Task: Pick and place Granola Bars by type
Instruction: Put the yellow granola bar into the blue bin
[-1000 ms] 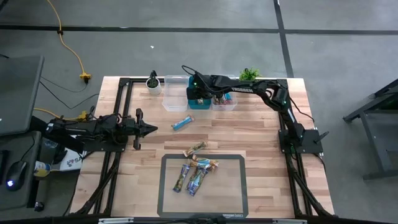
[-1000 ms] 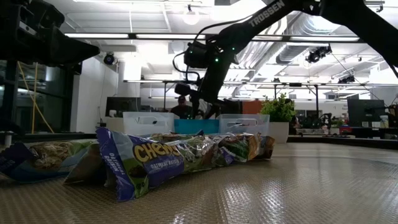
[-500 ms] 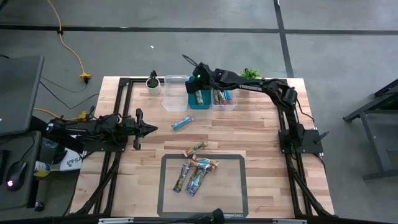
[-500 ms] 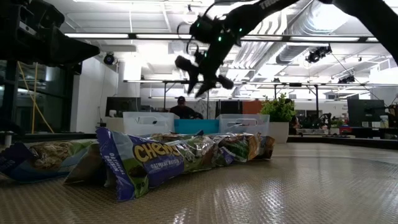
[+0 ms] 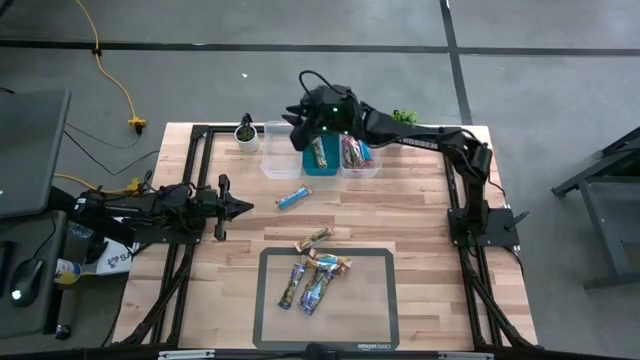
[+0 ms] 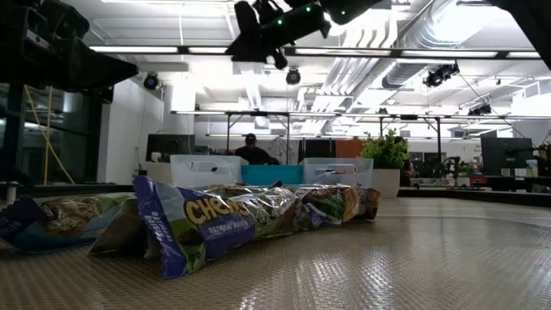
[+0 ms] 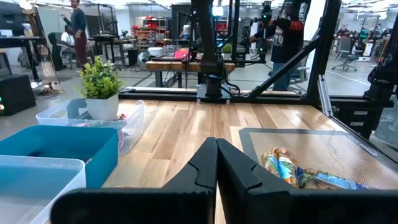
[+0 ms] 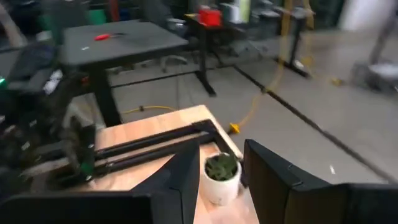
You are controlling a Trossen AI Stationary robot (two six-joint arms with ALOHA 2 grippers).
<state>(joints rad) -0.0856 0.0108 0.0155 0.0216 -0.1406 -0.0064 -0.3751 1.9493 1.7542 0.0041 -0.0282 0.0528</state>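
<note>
The right gripper [image 5: 296, 128] hangs high above the far end of the table [image 5: 420, 230], over the row of three bins, roughly above the gap between the clear bin [image 5: 279, 150] and the teal bin [image 5: 322, 155]. Its fingers [image 8: 186, 177] stand parted with nothing between them; through the gap a small potted plant [image 8: 220, 174] shows.

One bar lies in the teal bin, and a few more lie in the clear bin beside it [image 5: 359, 157]. A blue-wrapped bar [image 5: 292, 198] lies alone on the bare wood, just short of the teal bin. The remaining Granola Bars [image 5: 315, 270] are heaped on the dark mat [image 5: 370, 310], one spilling over the mat's edge toward the bins.

The left gripper [image 5: 246, 207] rests low, left of the mat, its fingers [image 7: 205, 168] pressed together on nothing.
</note>
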